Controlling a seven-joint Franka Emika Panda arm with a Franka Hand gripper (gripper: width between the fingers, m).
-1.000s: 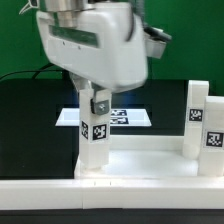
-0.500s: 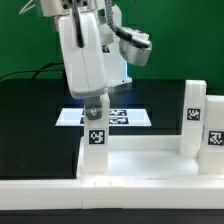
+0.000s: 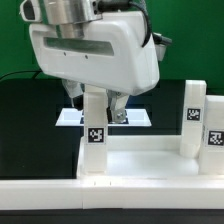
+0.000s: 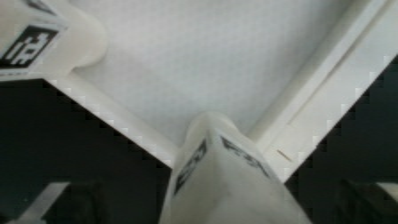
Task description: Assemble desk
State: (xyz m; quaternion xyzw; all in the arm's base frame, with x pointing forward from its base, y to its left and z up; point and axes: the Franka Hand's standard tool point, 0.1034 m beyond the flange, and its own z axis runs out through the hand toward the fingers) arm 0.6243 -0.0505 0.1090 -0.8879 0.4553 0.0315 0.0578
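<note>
White plastic fills most of the exterior view: the tabletop (image 3: 140, 160) lies upside down on the black table (image 3: 30, 110), with its raised rim facing up. At its corner toward the exterior view's left, a short square leg (image 3: 95, 140) stands upright in its socket, a black-and-white tag on its side. The gripper (image 3: 100, 100) hangs directly over this leg, its fingers spread wide, one on each side of the leg's top; no contact with the leg can be made out. The arm's bulky white housing (image 3: 95, 55) covers the upper part of the picture. Behind the leg, the marker board (image 3: 135, 117) lies flat on the table, partly hidden. Toward the exterior view's right, two more tagged legs (image 3: 196, 125) stand upright on the tabletop, close together. In the wrist view, the leg under the gripper (image 4: 222, 175) rises from the tabletop's corner, and another leg (image 4: 45, 40) shows at the frame's edge.
</note>
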